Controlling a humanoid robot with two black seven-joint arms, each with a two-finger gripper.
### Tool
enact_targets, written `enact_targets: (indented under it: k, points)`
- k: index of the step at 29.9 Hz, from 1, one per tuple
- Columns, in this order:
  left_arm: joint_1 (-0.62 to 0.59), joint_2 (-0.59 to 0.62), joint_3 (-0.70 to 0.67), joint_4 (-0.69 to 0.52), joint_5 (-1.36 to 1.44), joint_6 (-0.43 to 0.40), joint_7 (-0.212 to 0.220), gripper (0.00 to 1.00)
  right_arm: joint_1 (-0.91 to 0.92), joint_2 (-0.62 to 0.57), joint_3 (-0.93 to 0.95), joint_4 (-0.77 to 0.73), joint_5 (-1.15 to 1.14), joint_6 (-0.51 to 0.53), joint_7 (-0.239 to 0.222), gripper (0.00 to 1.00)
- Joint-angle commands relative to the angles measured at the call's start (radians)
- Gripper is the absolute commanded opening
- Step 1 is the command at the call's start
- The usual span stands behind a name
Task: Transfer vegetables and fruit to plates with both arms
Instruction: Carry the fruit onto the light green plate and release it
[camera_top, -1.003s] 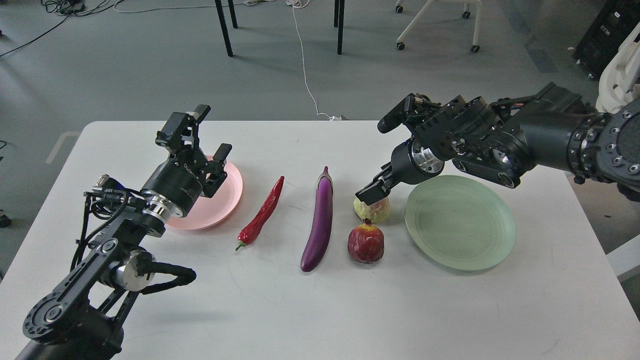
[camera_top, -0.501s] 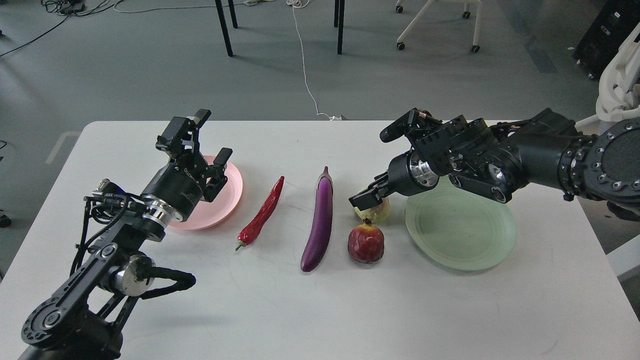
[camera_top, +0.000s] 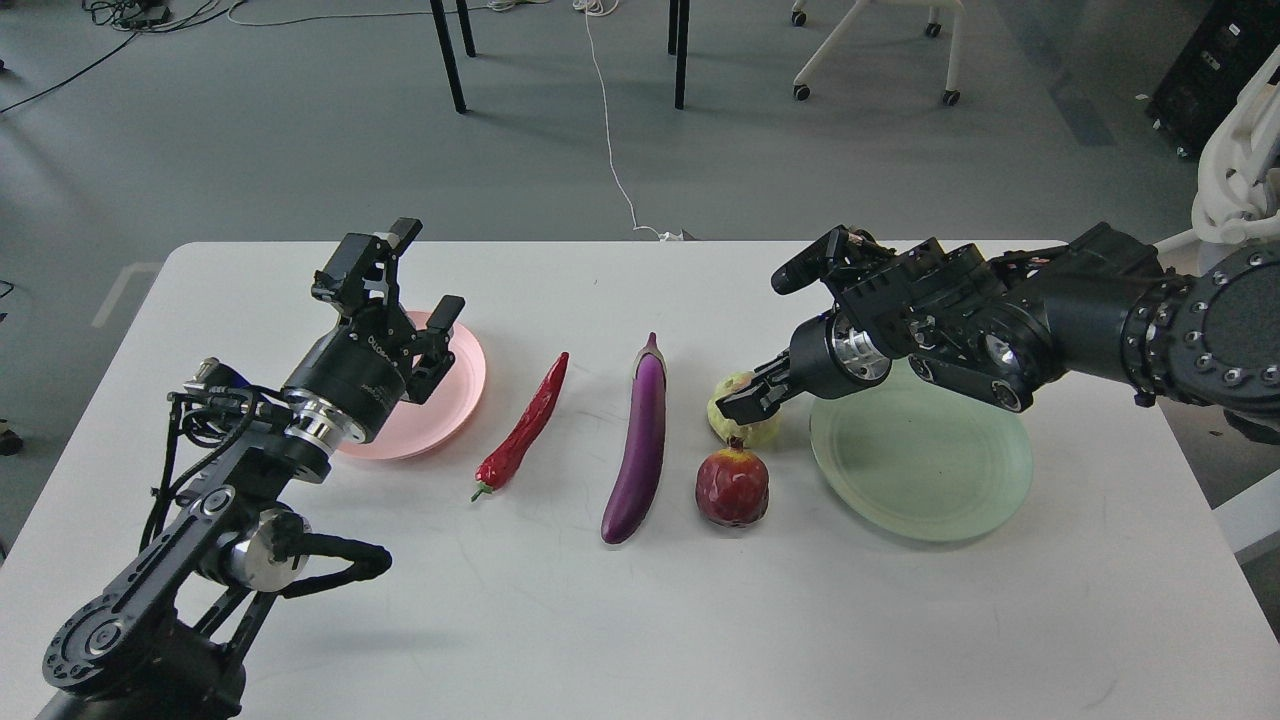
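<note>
My left gripper (camera_top: 428, 272) is open and empty, held above the salmon-pink plate (camera_top: 455, 405) at the table's left. A red chili pepper (camera_top: 525, 430) and a purple eggplant (camera_top: 642, 440) lie side by side in the middle. A dark red pomegranate (camera_top: 733, 488) stands just in front of a yellow-green fruit (camera_top: 757, 432). My right gripper (camera_top: 748, 404) is down on that yellow-green fruit, its dark fingers across the fruit's top. I cannot tell whether they grip it. The pale green plate (camera_top: 920, 470), with nothing on it, lies right of the fruit, partly under my right wrist.
The white table (camera_top: 640, 620) has bare surface along its front. Beyond its far edge are grey floor, table legs (camera_top: 448, 55), a white cable (camera_top: 610, 150) and a chair base (camera_top: 870, 50).
My right gripper has come down and slightly right onto the yellow-green fruit, which stays in place. My left gripper has barely moved above the pink plate.
</note>
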Motion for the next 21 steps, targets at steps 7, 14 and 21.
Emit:
enact_targets:
  k: [7,14,21]
  points:
    - [-0.003,-0.002,0.0,0.0,-0.001,-0.004,0.0,0.98,0.172,-0.254,-0.006,0.186,-0.081,-0.001,0.0,0.38]
    - [-0.005,-0.012,0.002,0.0,-0.001,-0.004,0.0,0.98,0.091,-0.376,-0.011,0.208,-0.218,-0.004,0.0,0.39]
    - [-0.008,-0.011,0.002,-0.001,0.0,-0.005,0.002,0.98,0.018,-0.37,-0.009,0.152,-0.216,-0.019,0.0,0.52]
